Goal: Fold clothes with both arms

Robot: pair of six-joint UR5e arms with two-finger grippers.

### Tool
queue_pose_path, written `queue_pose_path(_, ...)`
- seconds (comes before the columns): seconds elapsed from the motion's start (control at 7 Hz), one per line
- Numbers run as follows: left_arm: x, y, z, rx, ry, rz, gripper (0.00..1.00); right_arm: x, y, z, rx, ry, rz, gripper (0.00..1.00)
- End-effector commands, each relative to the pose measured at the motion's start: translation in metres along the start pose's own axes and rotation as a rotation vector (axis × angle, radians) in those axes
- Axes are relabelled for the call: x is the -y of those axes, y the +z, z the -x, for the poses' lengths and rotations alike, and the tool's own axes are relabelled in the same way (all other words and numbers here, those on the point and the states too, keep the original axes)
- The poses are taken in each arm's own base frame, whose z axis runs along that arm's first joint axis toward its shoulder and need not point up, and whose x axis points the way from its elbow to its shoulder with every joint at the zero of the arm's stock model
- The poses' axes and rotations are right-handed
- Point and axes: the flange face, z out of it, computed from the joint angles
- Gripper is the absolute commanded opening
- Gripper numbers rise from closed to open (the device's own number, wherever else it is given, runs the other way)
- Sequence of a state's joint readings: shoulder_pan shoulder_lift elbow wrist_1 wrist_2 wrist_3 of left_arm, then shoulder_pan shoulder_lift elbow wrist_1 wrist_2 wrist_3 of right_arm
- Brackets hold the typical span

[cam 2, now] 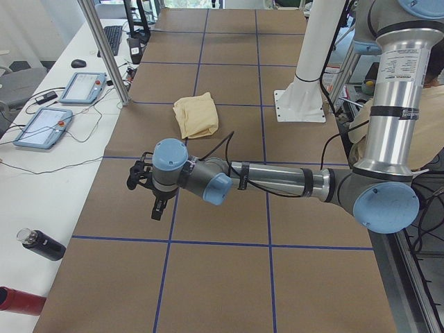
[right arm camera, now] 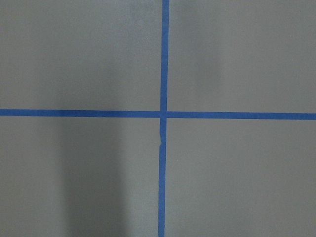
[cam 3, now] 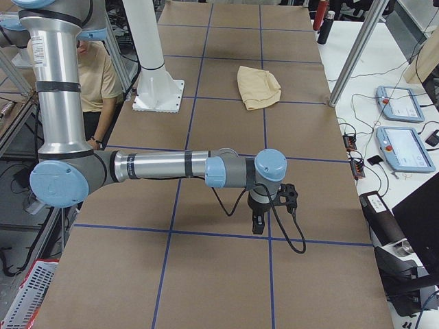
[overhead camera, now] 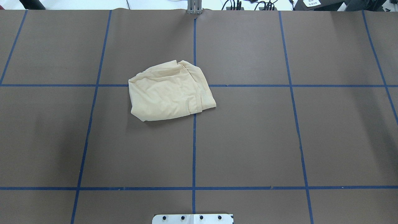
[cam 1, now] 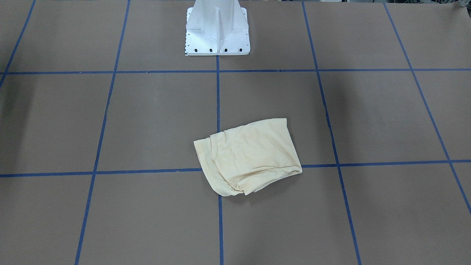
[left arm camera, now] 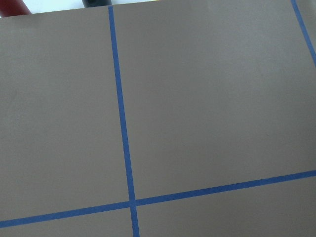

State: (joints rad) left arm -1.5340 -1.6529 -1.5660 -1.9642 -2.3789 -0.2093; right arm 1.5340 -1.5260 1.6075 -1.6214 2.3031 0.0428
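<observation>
Lies bunched on the counter (overhead camera: 248, 140): T-shirt (overhead camera: 169, 91), well apart from left gripper (cam 2: 158, 207) and right gripper (cam 3: 258, 223), slightly nearer the left; cannot tell either's opening.

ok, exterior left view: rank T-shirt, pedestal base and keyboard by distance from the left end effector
From the left end effector:
1. T-shirt, on the table straight beyond it.
2. pedestal base, farther, at the robot's side.
3. keyboard, far end of the side desk.
</observation>
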Motion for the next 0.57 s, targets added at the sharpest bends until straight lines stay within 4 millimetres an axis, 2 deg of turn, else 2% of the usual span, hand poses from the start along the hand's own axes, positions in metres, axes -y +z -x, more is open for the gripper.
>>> queue_pose_path(0.0, 0.0055, -0.0018, -0.0027, 0.003, 0.012, -0.008, 1.0, 0.0006, -0.0005, 0.0006, 0.001, 0.001, -0.001, 1.0)
queue_pose_path(0.43, 0.0055, -0.0007, -0.0039, 0.001, 0.016, -0.007, 1.0, 0.0007, 0.0, 0.0011, 0.001, 0.004, 0.0, 1.0)
